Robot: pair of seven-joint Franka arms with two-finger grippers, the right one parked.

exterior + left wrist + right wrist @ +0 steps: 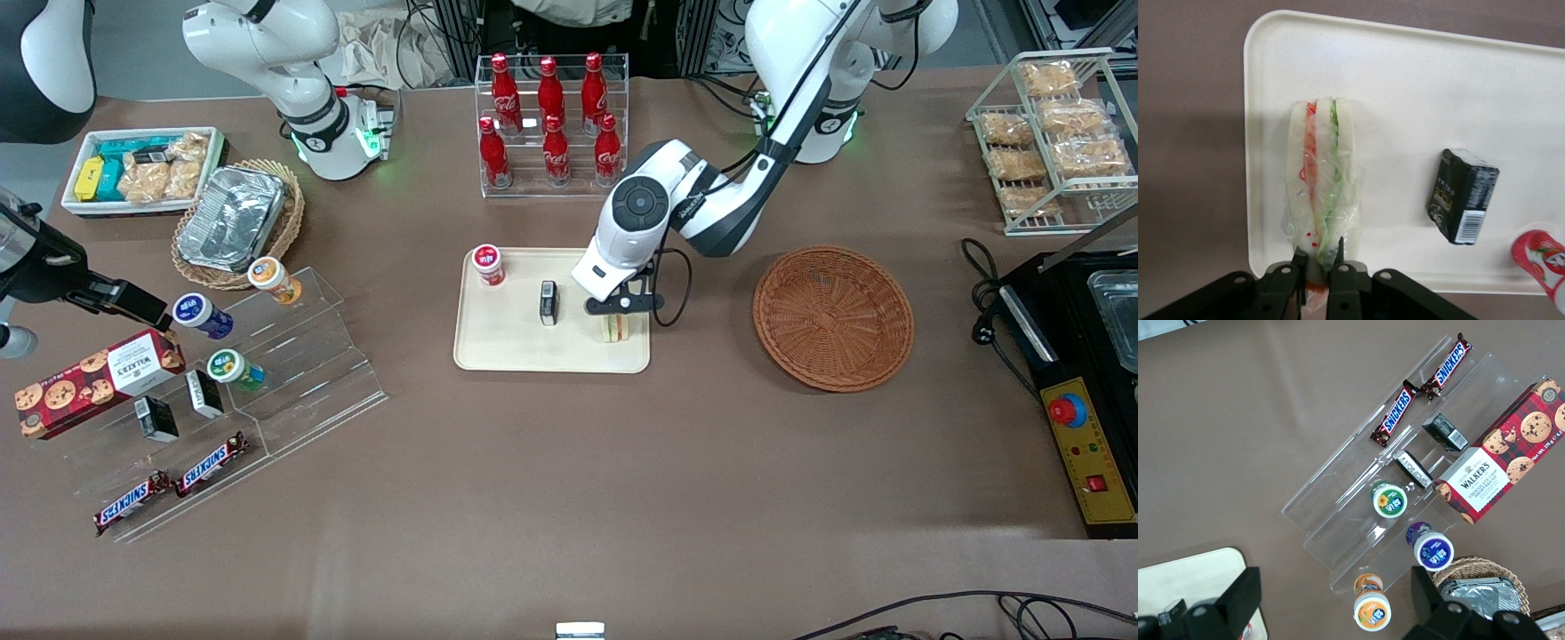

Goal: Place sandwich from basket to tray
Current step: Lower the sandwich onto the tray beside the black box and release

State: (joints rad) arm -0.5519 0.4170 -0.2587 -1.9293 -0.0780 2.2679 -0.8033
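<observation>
1. One sandwich is what I have in my hand, and it now sits on the tray, standing on edge in the corner nearest the basket and toward the front camera.

2. My fingers are pinched together on one narrow end of the sandwich, over its clear wrap. I grip there because the bread faces are soft; clamping across the thin end squeezes both slices and the filling as one stack.

3. It stands upright, the red and green layers showing between the pale slices, because that is how a pinch from above carries a wedge. Laid flat, I could not have closed on it.

4. I judge the basket's part to be done: it lies bare on the bench, well apart from the tray, toward my arm's end.

5. This corner suits the drop because the small black box and the red-capped cup occupy the tray farther toward the parked arm's end, apart from the sandwich.

6. What I think remains is to let go and lift straight up. The risk is the loose wrap catching on a finger and tipping the wedge over or dragging it across the low rim, which is just beside it.
</observation>
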